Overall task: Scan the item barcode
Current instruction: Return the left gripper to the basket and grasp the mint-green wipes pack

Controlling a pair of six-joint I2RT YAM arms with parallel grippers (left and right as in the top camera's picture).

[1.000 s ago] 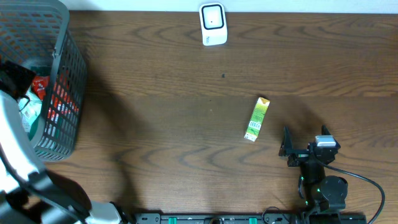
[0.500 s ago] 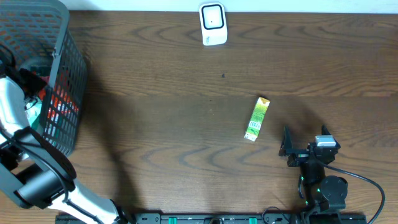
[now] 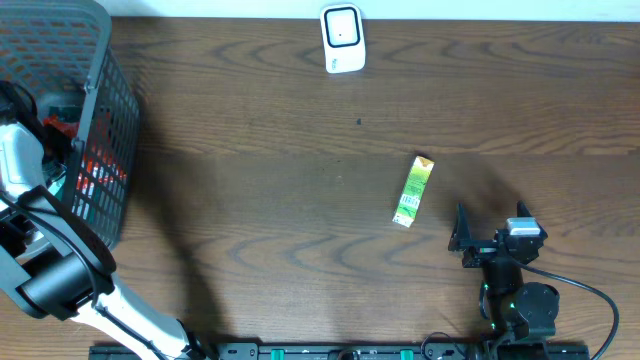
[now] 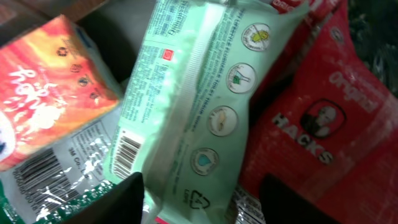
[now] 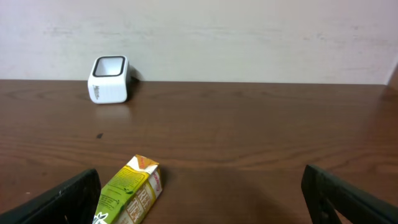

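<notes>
My left pincer (image 4: 200,190) is down inside the plastic basket (image 3: 103,150) at the table's (image 3: 260,210) left end. Its jaws are partly spread, one dark finger on each side of the lower end of a mint-green packet (image 4: 199,93). There is a gap between the packet and the right-hand finger, and I cannot tell whether the other finger touches it. The packet lies tilted on top of the pile, with its barcode (image 4: 126,155) face up near its lower left corner. A red HACKS bag (image 4: 311,124) lies under it on one side and an orange packet (image 4: 43,81) on the other. Below the orange one a clear wrapper (image 4: 56,168) shows a barcode of its own. My right pincer (image 3: 462,240) is held well above the table near its front right, jaws spread wide and holding nothing. Just beyond it lies a green-and-yellow carton (image 3: 413,190), flat on the wood and apart from my fingers. The white barcode scanner (image 3: 342,40) stands at the table's far edge — well away from both the carton and the basket — with its window facing up.
</notes>
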